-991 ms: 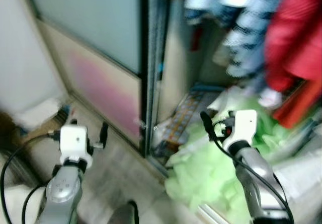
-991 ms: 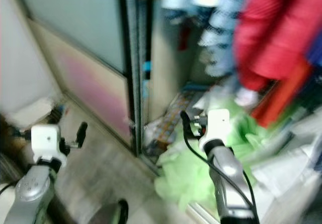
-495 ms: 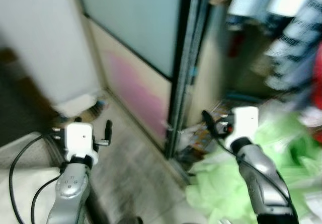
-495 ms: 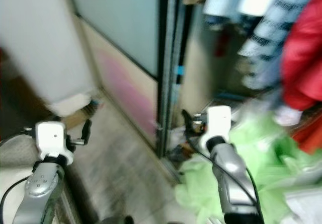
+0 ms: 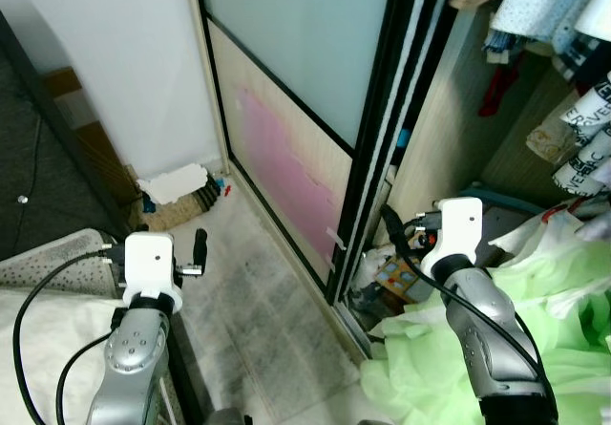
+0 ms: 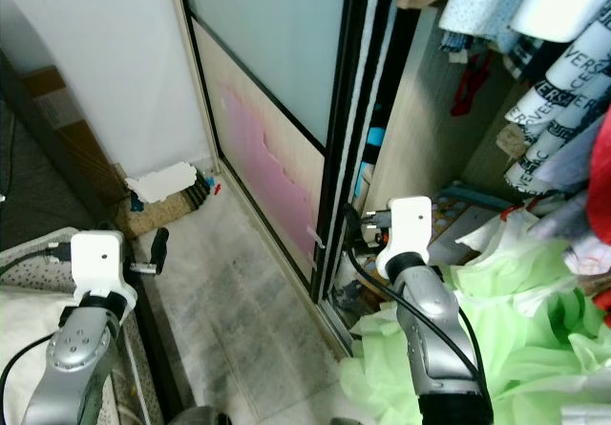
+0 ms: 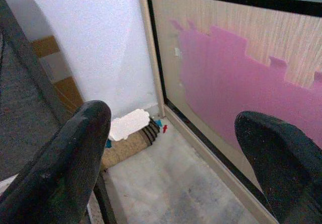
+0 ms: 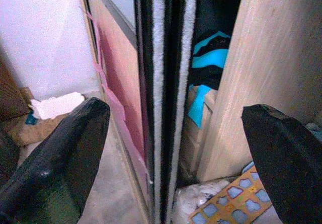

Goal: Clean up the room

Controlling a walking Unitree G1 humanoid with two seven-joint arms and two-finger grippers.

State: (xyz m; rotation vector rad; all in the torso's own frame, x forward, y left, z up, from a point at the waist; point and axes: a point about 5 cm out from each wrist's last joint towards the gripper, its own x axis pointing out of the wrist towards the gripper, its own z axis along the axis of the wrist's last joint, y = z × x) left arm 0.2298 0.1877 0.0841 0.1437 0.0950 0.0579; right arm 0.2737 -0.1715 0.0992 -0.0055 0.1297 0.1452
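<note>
Wardrobe door [image 5: 286, 110] stands upright, edge toward robot; left end effector [image 7: 176, 148] and right end effector [image 8: 176, 148] both spread, empty.

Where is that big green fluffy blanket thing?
The green blanket lies in a heap on the wardrobe floor on the robot's right, below the hanging clothes. It spreads under the right arm, just past the sliding door.

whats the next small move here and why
Probably keep turning left with the grippers held up, away from the green fabric spilling from the wardrobe onto the floor. Both grippers are open and hold nothing, and the turn left is already under way; the left gripper hangs over bare floor.
</note>
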